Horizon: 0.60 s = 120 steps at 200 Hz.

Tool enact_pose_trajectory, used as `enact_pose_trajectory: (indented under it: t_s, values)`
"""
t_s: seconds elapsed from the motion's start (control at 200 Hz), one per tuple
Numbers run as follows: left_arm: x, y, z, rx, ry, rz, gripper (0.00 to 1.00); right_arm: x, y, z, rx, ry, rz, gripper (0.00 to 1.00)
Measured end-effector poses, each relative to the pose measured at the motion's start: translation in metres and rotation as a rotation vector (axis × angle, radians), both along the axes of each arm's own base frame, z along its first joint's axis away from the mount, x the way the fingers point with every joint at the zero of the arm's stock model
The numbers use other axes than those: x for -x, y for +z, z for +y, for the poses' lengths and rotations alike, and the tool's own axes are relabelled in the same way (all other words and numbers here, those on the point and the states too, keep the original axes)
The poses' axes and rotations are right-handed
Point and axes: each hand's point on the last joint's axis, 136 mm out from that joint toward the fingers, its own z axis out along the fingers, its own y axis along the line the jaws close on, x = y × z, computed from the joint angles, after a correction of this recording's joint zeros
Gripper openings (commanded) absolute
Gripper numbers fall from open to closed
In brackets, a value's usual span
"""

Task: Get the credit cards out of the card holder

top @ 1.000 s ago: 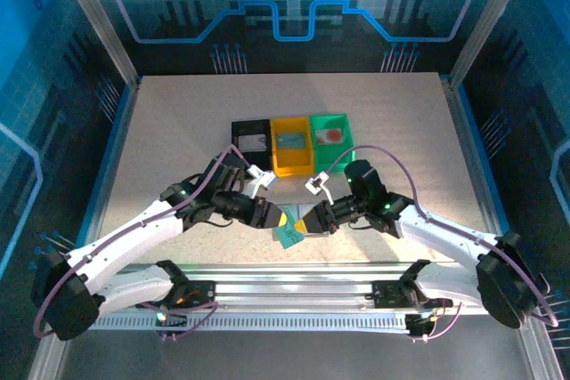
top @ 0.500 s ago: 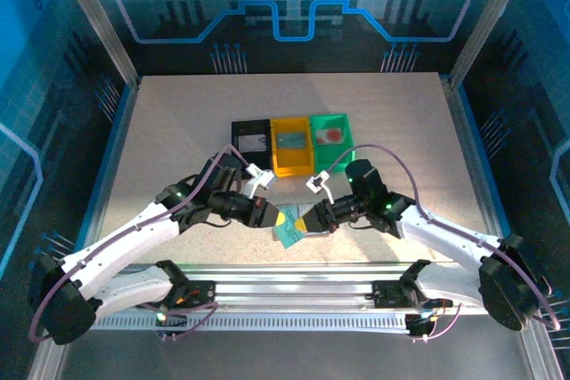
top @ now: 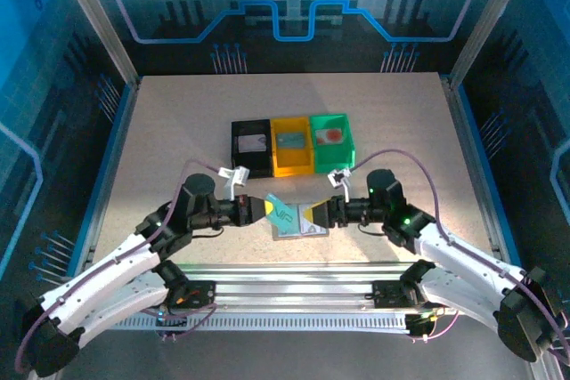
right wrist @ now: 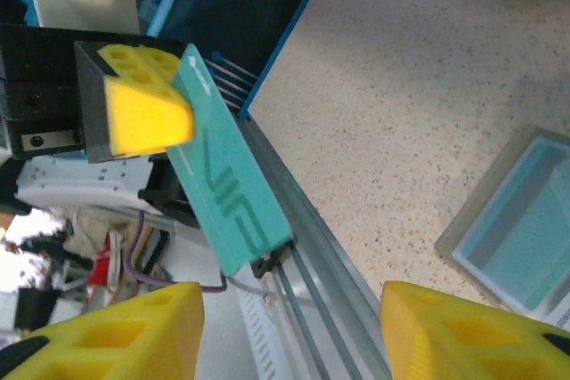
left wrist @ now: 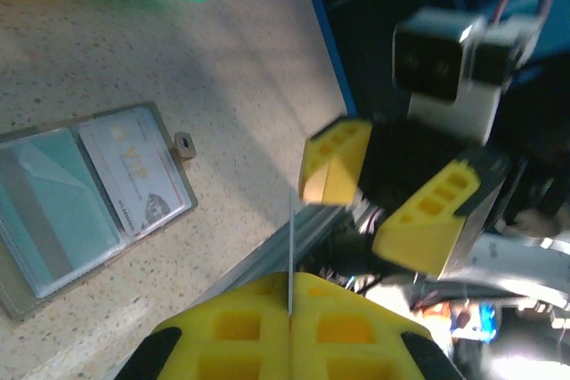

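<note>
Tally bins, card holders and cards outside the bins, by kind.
Bins: 3 (black bin, yellow bin, green bin)
Card holder: 1
Cards in its pockets: 2 (striped teal card, VIP card)
Held card in left pincer: 1
Total: 7

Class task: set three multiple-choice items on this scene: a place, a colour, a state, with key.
1. Where is the card holder? A on the table; B in the green bin; C in the black bin.
2. What colour is the card in the left gripper? A red; B teal; C black.
3. The right gripper is: A shut on the card; B shut on the holder; C open.
Key: A, it lies flat on the table; B, its face shows teal; C, its jaws stand apart, nothing between.
</note>
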Motion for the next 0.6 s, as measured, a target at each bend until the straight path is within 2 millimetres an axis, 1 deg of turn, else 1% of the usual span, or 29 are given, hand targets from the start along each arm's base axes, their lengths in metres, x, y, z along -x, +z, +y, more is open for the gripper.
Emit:
enact_pose_trajectory:
  t_s: [0.065,0.11,0.26,0.445,0.6]
  values:
    - [-0.005,0.000,0.002,0.027,0.045,0.010,0.00,0.003,-0.008,0.000,-0.006,-0.028,0.008,0.56]
    - [-0.009,0.003,0.003,0.050,0.074,0.011,0.00,0.004,-0.008,0.002,-0.017,-0.041,0.002,0.56]
    - [-0.015,0.012,0.002,0.126,0.124,0.002,0.00,0.007,0.005,0.013,-0.081,-0.069,-0.064,0.55]
    - [-0.013,0.010,-0.004,0.165,0.130,0.014,0.00,0.005,0.018,0.026,-0.139,-0.100,-0.121,0.54]
    - [-0.011,0.014,-0.009,0.193,0.126,0.003,0.00,0.000,0.021,0.029,-0.153,-0.128,-0.141,0.48]
